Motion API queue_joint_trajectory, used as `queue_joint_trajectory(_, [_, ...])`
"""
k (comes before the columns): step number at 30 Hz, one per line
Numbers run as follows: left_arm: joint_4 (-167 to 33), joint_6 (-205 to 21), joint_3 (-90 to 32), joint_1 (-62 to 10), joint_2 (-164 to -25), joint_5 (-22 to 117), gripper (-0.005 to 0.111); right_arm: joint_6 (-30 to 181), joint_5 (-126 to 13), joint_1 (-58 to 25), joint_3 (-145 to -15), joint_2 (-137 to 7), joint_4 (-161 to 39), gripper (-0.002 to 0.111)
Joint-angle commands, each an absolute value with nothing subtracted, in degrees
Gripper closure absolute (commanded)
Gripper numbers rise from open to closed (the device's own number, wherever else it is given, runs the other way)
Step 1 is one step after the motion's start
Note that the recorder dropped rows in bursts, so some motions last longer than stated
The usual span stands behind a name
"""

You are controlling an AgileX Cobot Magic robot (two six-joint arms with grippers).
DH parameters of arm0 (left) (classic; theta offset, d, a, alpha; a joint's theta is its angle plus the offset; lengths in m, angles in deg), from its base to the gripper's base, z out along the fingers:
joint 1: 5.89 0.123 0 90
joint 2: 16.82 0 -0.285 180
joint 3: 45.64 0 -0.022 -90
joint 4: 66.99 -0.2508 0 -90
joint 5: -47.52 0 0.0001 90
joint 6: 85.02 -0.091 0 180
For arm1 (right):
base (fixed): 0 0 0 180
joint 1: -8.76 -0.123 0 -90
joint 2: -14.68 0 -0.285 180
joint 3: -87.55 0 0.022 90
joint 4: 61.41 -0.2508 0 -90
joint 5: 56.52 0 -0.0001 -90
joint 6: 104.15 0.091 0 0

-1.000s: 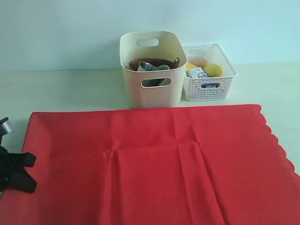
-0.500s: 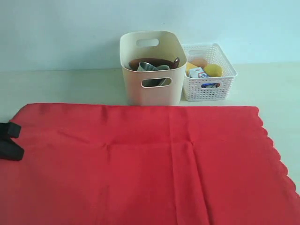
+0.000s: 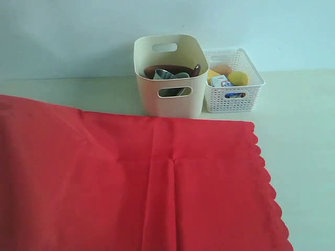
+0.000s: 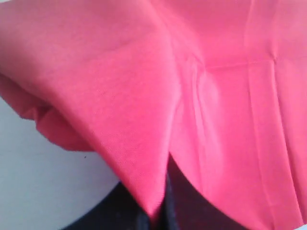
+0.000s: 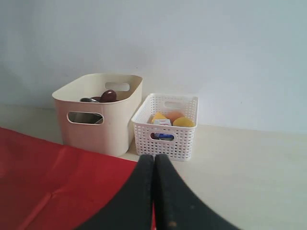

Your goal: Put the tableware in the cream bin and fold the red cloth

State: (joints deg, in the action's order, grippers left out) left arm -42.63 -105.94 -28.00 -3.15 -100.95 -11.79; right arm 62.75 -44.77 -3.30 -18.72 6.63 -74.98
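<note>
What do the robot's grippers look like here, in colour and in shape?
The right gripper has two smooth, matt black jaws, broad at the base and narrowing in a curve to rounded tips; no cables or markings show. Of the left gripper only a black part shows, as the red cloth covers the rest.

You've got a flat pale beige tabletop (image 3: 306, 157) carrying 3 things. At the back, approx centre in your exterior view, a tall smooth cream plastic bin (image 3: 170, 99) w/ oval cut-out handles stands upright. Just beside it on the right is a lower white lattice-walled plastic basket (image 3: 234, 99), also upright. In front, a large bright red fabric cloth (image 3: 157, 183) covers most of the tabletop. Its far edge reaches the bin's base and slants up toward the left; its scalloped edge is on the right. Bare tabletop shows right of the cloth & left of the bin.
</note>
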Motion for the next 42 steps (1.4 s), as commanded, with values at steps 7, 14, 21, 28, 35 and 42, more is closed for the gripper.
queue_joint_trajectory(7, [-45.42, -101.50, -34.28, -15.38, -102.18, -10.99, 0.107, 62.72, -45.04, -2.92, -18.44, 6.89, -74.99, 0.108])
queue_joint_trajectory(14, [-47.64, -97.91, -38.55, -26.23, -107.47, -11.14, 0.107, 62.72, -45.04, -2.92, -18.44, 6.89, -74.99, 0.108])
queue_joint_trajectory(21, [-49.39, -93.33, -45.30, -39.01, -115.13, -9.93, 0.107, 62.72, -45.04, -2.92, -18.44, 6.89, -74.99, 0.108])
queue_joint_trajectory(28, [-49.35, -90.35, -52.89, -48.39, -125.27, -7.15, 0.107, 62.72, -45.04, -2.92, -18.44, 6.89, -74.99, 0.108])
queue_joint_trajectory(35, [-45.42, -90.12, -57.13, -54.43, -136.22, 3.93, 0.107, 62.72, -45.04, -2.92, -18.44, 6.89, -74.99, 0.108])
queue_joint_trajectory(42, [-38.57, -90.32, -59.27, -55.27, -145.09, 13.40, 0.078, 62.72, -45.04, -2.92, -18.44, 6.89, -74.99, 0.108])
